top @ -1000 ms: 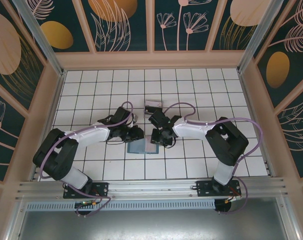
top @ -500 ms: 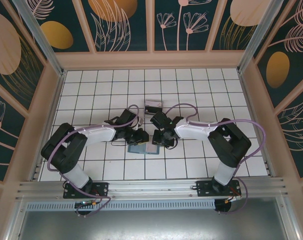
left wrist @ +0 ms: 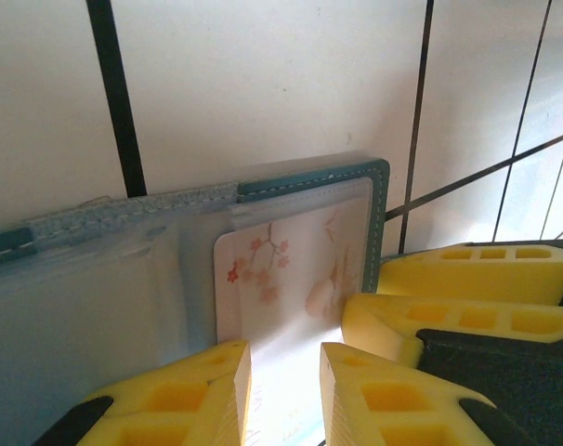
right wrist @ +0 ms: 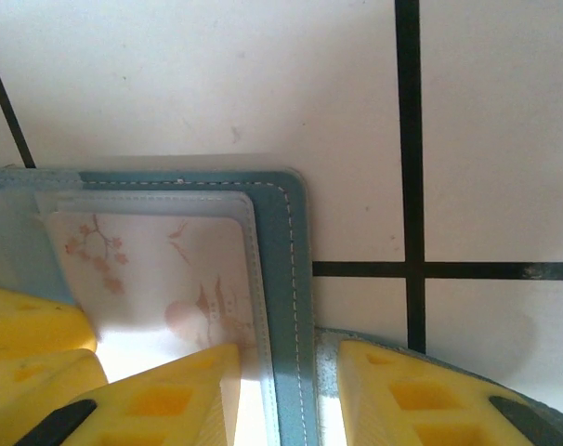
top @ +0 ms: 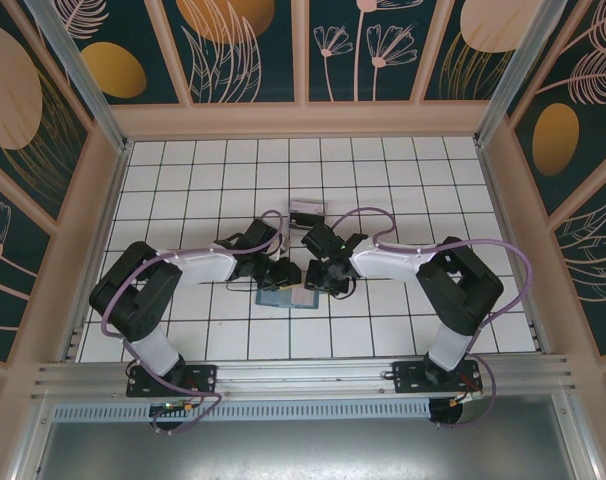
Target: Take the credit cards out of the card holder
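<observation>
The white tiled table [top: 183, 340] carries everything. The left arm [top: 198, 265] and right arm [top: 403, 262] both reach inward, meeting near the table's middle, somewhat closer to its near edge than its far edge.

The left end effector [top: 283, 277] and right end effector [top: 323, 282] are low and close together over the card holder [top: 275, 298]. The holder lies open and flat on the table, about midway between the left and right edges, with a teal panel on the left and a paler one on the right. A small clear box [top: 306, 212] sits just beyond it towards the far edge, apart from it.

In the left wrist view, a pale credit card [left wrist: 291, 269] printed with pink blossoms sits inside the holder's clear sleeve [left wrist: 170, 279]. The left end effector's yellow fingers [left wrist: 207, 390] stand narrowly apart with the card showing in the gap. I cannot tell whether they pinch it.

In the right wrist view, the right end effector's fingers [right wrist: 421, 390] are partly spread astride the holder's stitched teal border. One finger is over the sleeve and the other over a grey-blue flap just outside. I cannot tell whether they clamp the border.
</observation>
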`<act>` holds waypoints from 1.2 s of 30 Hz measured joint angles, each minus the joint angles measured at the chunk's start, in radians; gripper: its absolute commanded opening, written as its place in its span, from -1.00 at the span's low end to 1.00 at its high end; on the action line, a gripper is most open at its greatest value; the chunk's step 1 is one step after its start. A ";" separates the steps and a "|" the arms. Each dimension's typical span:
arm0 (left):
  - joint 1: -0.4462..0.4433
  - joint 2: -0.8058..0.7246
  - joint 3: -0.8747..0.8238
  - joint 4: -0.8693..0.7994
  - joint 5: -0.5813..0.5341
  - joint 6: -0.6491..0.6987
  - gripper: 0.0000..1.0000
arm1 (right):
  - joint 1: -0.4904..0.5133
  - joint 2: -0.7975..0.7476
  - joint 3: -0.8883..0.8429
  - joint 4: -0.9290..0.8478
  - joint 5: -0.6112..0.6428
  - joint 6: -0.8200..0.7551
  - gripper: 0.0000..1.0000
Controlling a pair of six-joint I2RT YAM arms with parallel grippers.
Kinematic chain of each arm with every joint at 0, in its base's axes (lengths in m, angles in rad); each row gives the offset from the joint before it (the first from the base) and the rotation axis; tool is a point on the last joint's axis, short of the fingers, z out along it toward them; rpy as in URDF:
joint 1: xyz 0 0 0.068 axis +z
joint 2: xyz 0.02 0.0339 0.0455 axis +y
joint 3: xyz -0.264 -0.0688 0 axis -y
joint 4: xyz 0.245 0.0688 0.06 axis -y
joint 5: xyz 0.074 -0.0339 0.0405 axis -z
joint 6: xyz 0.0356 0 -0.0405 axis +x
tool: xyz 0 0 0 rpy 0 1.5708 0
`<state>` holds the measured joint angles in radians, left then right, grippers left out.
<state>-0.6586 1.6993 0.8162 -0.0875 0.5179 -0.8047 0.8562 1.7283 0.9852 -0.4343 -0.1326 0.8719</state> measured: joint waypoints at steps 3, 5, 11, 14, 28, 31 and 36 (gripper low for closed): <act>-0.002 0.000 0.006 -0.014 -0.012 0.001 -0.44 | 0.000 0.000 0.000 0.000 0.000 0.000 -0.31; -0.004 0.000 0.010 -0.023 -0.022 0.003 -0.44 | 0.000 0.000 0.000 0.000 0.000 0.000 -0.31; -0.014 0.012 0.022 -0.034 -0.029 0.010 -0.43 | -0.002 0.000 -0.003 0.005 -0.003 0.000 -0.31; -0.022 0.030 0.037 -0.046 -0.032 0.018 -0.42 | -0.005 0.000 -0.005 0.008 -0.008 0.000 -0.32; -0.067 0.041 0.140 -0.243 -0.222 0.088 -0.41 | -0.005 0.000 -0.009 0.015 -0.011 0.002 -0.26; -0.072 0.041 0.166 -0.295 -0.267 0.099 -0.42 | -0.005 0.000 -0.011 0.017 -0.011 0.002 -0.26; -0.073 0.040 0.179 -0.336 -0.318 0.106 -0.41 | -0.005 0.000 -0.011 0.017 -0.010 0.002 -0.29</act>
<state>-0.7315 1.7397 0.9955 -0.4236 0.2001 -0.6991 0.8509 1.7283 0.9741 -0.4175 -0.1421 0.8742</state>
